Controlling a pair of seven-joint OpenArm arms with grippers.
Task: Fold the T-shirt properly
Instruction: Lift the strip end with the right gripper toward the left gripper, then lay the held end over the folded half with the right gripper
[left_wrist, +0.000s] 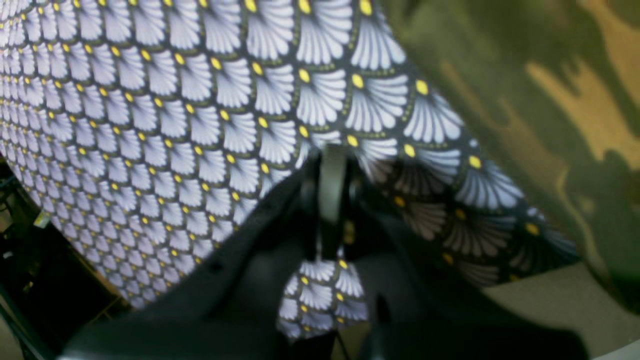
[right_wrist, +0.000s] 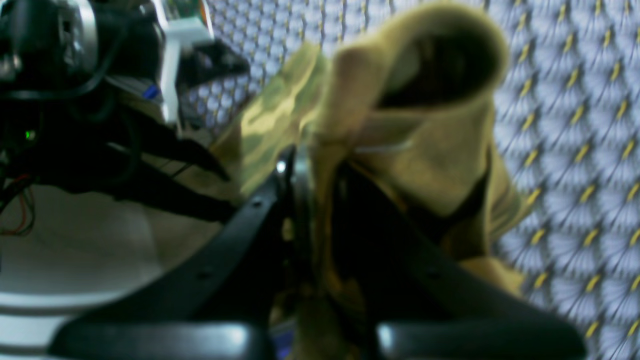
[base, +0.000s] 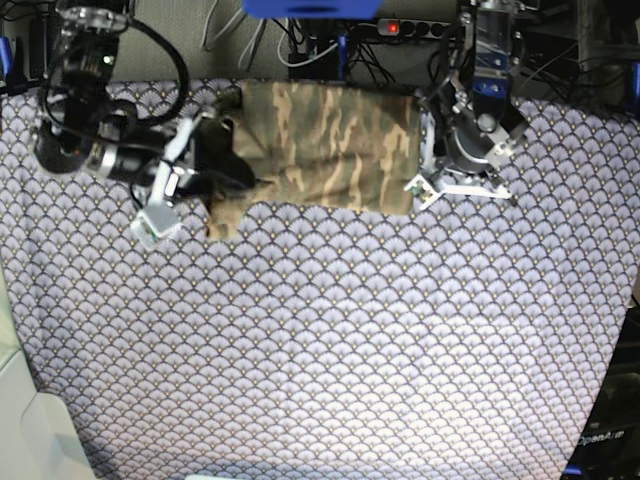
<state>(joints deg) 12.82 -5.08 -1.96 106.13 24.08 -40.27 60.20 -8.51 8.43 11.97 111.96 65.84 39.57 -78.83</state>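
The camouflage T-shirt (base: 330, 145) lies partly folded into a rough rectangle at the back middle of the patterned table cloth (base: 320, 340). On the left of the base view, my right gripper (base: 235, 180) is at the shirt's left end. The right wrist view shows this gripper (right_wrist: 315, 155) shut on a lifted, bunched tan fold of the T-shirt (right_wrist: 425, 160). My left gripper (base: 425, 160) sits at the shirt's right edge. In the left wrist view that gripper (left_wrist: 332, 155) is shut over the cloth with nothing seen between its fingers, and the T-shirt (left_wrist: 550, 100) lies beside it.
A power strip with cables (base: 400, 28) runs along the table's back edge, behind the shirt. A pale surface (base: 20, 420) borders the cloth at the front left. The cloth's edge and a dark drop (left_wrist: 45, 280) show in the left wrist view.
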